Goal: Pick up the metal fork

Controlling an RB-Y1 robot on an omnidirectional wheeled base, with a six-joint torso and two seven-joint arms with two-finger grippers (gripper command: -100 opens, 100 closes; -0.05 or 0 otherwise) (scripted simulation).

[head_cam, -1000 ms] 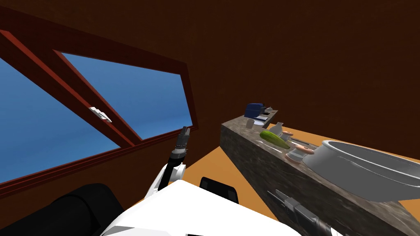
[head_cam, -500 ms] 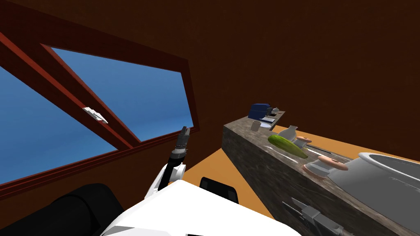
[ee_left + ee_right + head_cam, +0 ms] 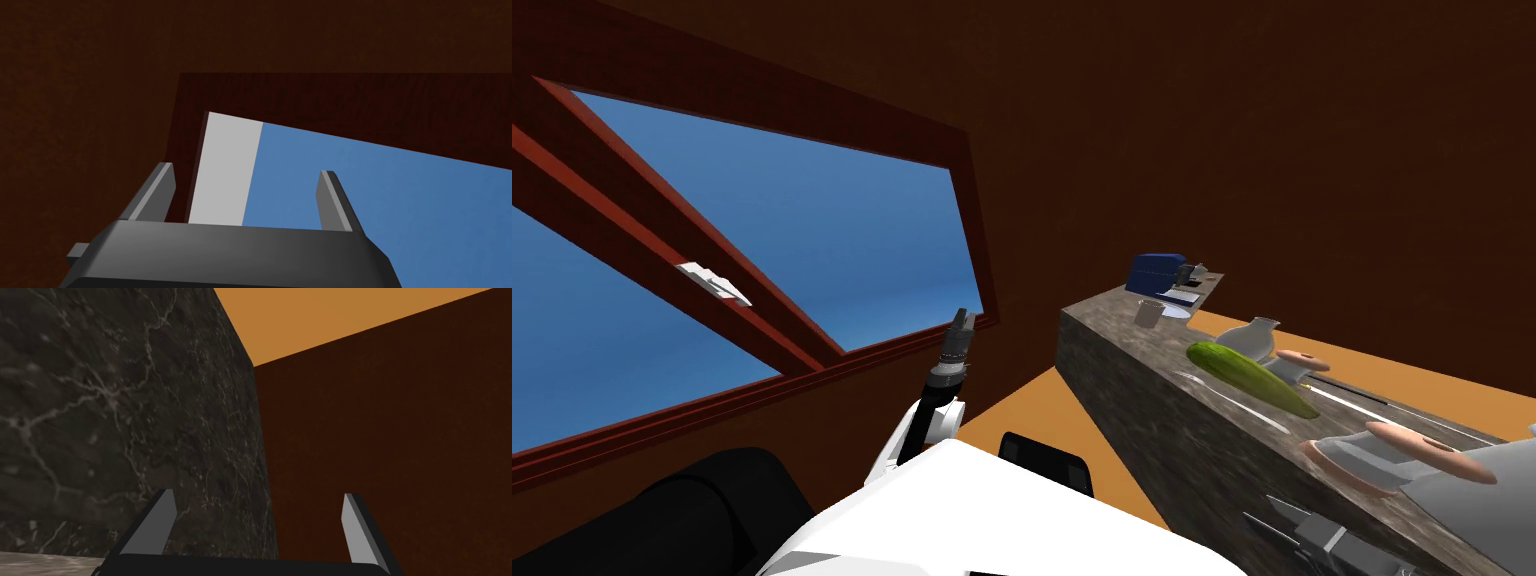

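Observation:
A thin silvery fork (image 3: 1234, 402) lies flat on the dark marbled counter (image 3: 1152, 420), just in front of a green cucumber (image 3: 1250, 376). My right gripper (image 3: 1269, 511) hangs low beside the counter's front face, below the fork and to its right. In the right wrist view the right gripper (image 3: 259, 494) is open and faces the counter's dark marbled side (image 3: 125, 418), with nothing between its fingers. My left gripper (image 3: 963, 318) is raised toward the window, far left of the counter, and in the left wrist view it (image 3: 247, 169) stands open and empty.
On the counter stand a blue box-like appliance (image 3: 1157, 272), a small grey cup (image 3: 1148, 312), a pale jug (image 3: 1254, 336), round wooden-topped items (image 3: 1372, 458) and a grey pot's edge (image 3: 1487, 490). Orange floor (image 3: 1022, 405) lies between me and the counter. A red-framed window (image 3: 752, 260) fills the left.
My view has moved forward: the counter and its objects slid toward the right edge, and most of the grey pot left the picture. Only my left arm kept its pose.

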